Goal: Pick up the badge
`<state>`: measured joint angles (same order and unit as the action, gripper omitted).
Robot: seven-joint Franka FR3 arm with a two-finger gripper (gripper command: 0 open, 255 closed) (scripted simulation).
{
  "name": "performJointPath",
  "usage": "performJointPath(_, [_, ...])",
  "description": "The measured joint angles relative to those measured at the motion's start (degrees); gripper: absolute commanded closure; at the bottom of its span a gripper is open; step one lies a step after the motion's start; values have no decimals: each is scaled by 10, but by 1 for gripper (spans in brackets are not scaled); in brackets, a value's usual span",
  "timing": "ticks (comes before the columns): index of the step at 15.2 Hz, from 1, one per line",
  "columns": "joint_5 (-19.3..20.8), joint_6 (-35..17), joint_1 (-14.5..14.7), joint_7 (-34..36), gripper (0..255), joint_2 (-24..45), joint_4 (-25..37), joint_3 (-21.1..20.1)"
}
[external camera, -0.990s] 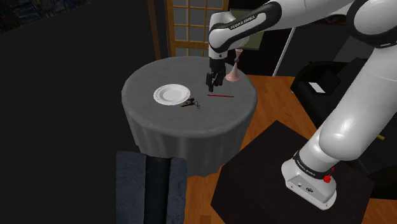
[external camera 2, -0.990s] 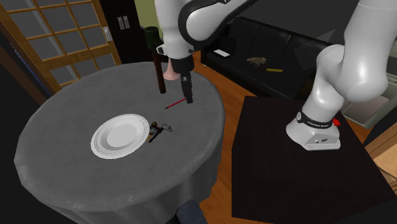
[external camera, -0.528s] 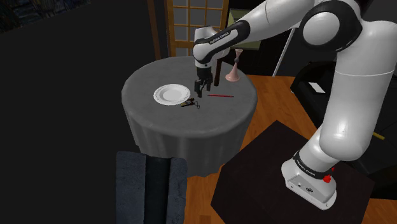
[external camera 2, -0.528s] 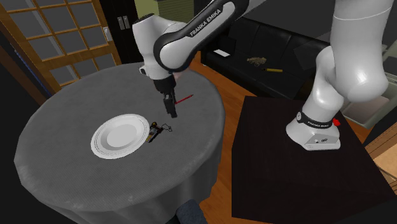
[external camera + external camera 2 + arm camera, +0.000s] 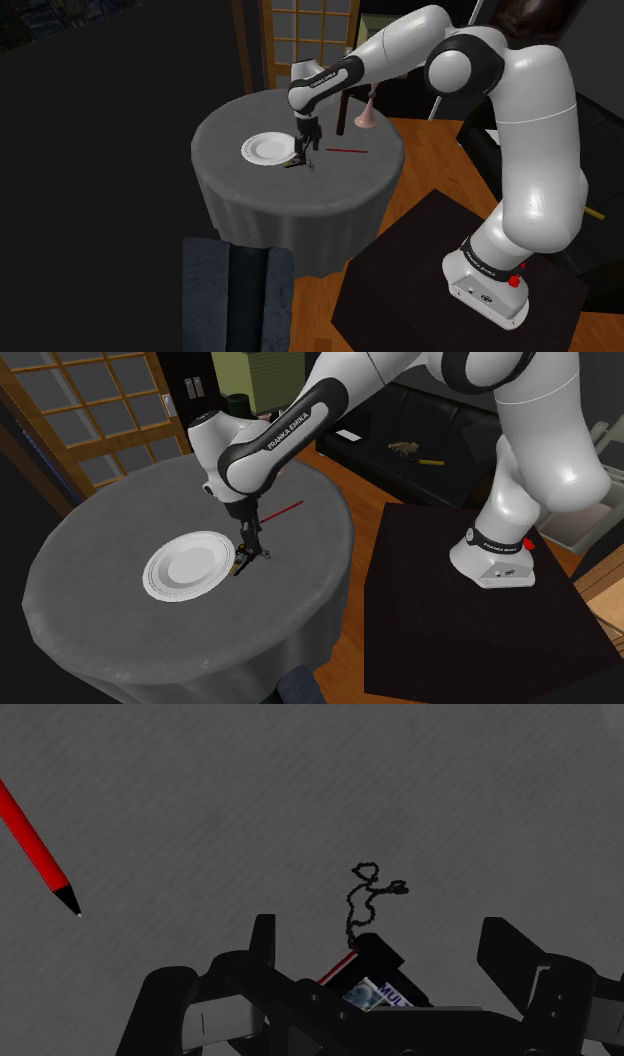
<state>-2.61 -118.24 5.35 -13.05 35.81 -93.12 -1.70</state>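
Observation:
The badge [image 5: 240, 563] is a small dark card with a red stripe and a thin black cord [image 5: 365, 894]. It lies on the grey round table [image 5: 250, 120] beside the white plate [image 5: 185, 564]. My gripper [image 5: 248, 547] hangs just above it, pointing down. In the wrist view the badge [image 5: 378, 976] lies between my fingertips [image 5: 262, 944], which stand apart and do not touch it. In the shoulder view my gripper [image 5: 303, 152] is right over the badge [image 5: 294, 160], next to the plate [image 5: 268, 148].
A red pen [image 5: 347, 150] lies on the cloth a little beyond the badge, towards the pink stand [image 5: 367, 112] at the table's far edge. A dark seat [image 5: 235, 290] stands below the table and a black sofa [image 5: 450, 432] behind it.
My arm has swung from the pink stand past the red pen towards the plate and come down, so the gripper now straddles the badge.

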Motion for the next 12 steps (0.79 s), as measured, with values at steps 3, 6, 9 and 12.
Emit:
performJointPath(3, [0,-13,0,-1,0,19,5,0])
performJointPath(6, [0,-26,0,-2,255,29,3,0])
performJointPath(9, [0,-27,0,-2,255,31,4,0])
performJointPath(12, [0,-26,1,-1,255,30,4,0])
